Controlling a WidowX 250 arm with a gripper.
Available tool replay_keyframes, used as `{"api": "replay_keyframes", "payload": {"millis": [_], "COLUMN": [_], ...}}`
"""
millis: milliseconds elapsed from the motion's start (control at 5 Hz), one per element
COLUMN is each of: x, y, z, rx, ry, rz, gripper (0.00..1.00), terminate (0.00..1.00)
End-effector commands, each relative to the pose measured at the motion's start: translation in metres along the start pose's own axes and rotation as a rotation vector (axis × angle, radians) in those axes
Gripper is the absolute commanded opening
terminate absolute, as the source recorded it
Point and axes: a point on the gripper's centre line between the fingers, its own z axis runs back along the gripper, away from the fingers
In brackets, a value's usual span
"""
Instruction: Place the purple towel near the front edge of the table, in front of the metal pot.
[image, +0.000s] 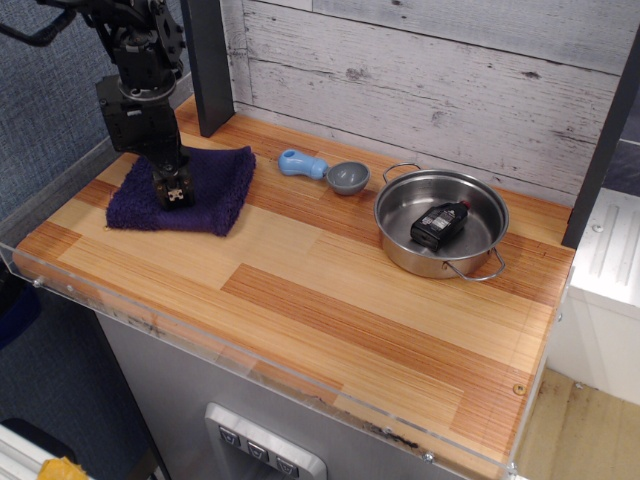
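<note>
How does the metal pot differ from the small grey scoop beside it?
The metal pot is wide, shiny steel, while the scoop has a small, dull grey bowl. The pot has two thin wire loop handles; the scoop has one stubby blue handle. The pot holds a black object; the scoop's bowl looks empty. Both sit upright toward the back of the table.

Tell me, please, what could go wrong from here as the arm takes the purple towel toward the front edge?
The gripper sits at the purple towel middle, so a shallow pinch could slip. A dragged towel might sweep the blue-handled scoop or nudge the metal pot. Dropped too far forward, it could ride onto the table acrylic rim.
</note>
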Motion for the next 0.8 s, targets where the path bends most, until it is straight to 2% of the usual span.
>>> {"api": "replay_keyframes", "payload": {"millis": [0,600], "x": [-0.005,-0.033], "y": [0.042,0.089], "z": [0.006,-0.002], "rx": [0.049,0.121], "ry": [0.038,0.069], "rz": [-0.047,-0.101], "gripper": [1.00,1.00], "terminate": [0.00,0.00]}}
